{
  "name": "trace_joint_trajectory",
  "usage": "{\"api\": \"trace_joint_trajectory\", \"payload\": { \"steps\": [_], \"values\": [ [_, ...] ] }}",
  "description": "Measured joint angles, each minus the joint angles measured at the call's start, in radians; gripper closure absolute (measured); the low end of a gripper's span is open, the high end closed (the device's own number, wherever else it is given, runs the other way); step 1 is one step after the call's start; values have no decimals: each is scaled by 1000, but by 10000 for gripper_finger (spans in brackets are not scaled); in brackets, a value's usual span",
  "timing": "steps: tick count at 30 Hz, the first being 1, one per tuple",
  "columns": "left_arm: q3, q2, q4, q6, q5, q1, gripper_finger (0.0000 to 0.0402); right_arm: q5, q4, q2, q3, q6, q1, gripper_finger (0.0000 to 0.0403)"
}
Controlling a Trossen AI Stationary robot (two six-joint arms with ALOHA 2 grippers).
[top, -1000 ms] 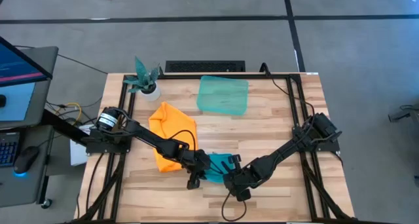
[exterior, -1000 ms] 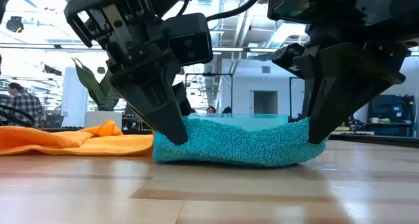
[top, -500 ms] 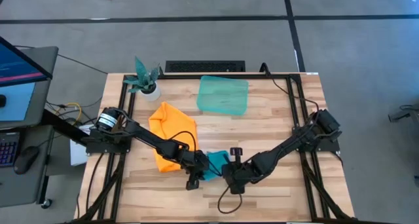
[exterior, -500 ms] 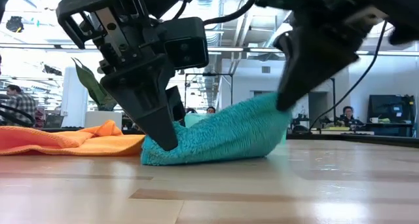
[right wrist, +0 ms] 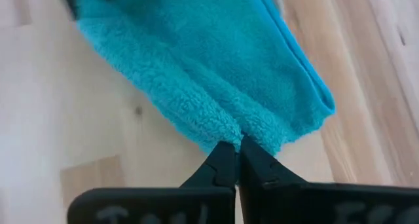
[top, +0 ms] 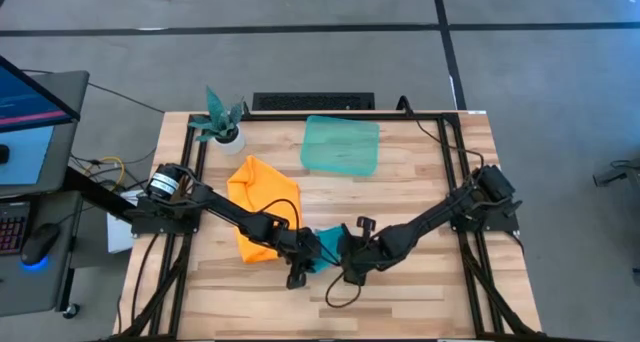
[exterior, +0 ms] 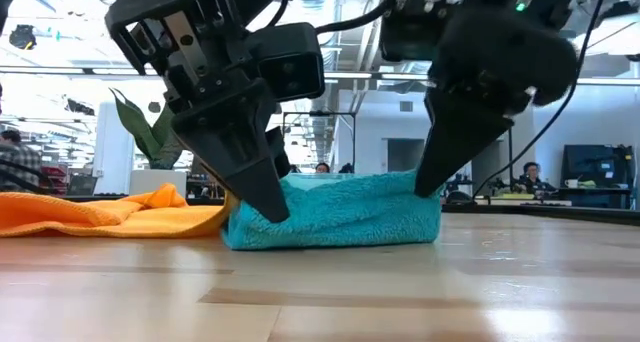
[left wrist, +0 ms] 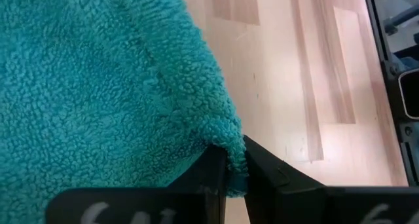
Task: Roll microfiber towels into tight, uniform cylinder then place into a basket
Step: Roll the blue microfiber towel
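A wooden tabletop (top: 400, 192) stands on a grey floor, and the low view looks past it into a bright workshop where people sit at desks far behind. Near the middle of the tabletop lies the blue towel (exterior: 335, 214), folded into a low, thick bundle. The left tool (top: 302, 257) is pinched tight on the bundle's left end; in its wrist view the fingers (left wrist: 219, 175) are closed on a corner hem of the blue towel (left wrist: 98, 86). The right tool (top: 348, 257) is clamped narrow on the opposite end, with a fold of the towel (right wrist: 196, 60) caught between its fingertips (right wrist: 226, 162). Both tools lean in toward each other over the bundle. The orange towel (top: 262, 207) lies crumpled just to the left of the blue one, under the left arm. The basket (top: 341, 145) sits at the back of the tabletop, well apart from both towels. A small potted plant (top: 222, 122) stands at the back left corner.
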Motion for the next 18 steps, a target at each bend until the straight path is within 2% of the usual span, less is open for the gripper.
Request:
{"api": "trace_joint_trajectory", "payload": {
  "steps": [11, 18],
  "values": [
    [0, 0, -1, 3, -22, 7, 379, -1, 81, 0, -68, 91, -51, 389],
    [-1, 0, -17, -8, -113, 11, 376, 6, 75, 20, -70, 114, -68, 391]
  ]
}}
